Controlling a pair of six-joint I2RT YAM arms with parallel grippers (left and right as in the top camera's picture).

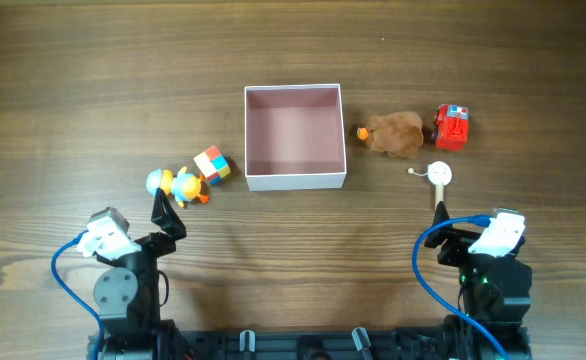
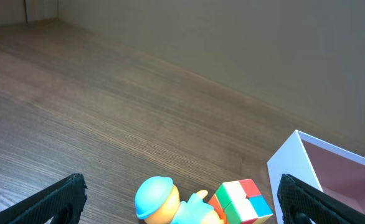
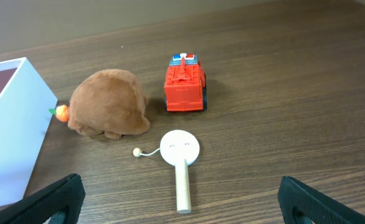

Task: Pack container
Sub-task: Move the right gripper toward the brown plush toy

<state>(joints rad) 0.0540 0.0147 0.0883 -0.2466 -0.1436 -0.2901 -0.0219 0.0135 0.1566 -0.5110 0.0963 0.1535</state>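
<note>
Now the left gripper hangs with fingers spread, near a yellow duck toy and a colour cube. The container sits mid-table, pink inside. To its right lie a brown plush, a red truck and a white paddle. The right gripper, likewise spread, hovers near the paddle's handle.

We look on a dark brown wood-grain surface, its grain running from the left edge to the right. Beyond its far edge stands a plain, dull beige wall. The light is soft and even.
</note>
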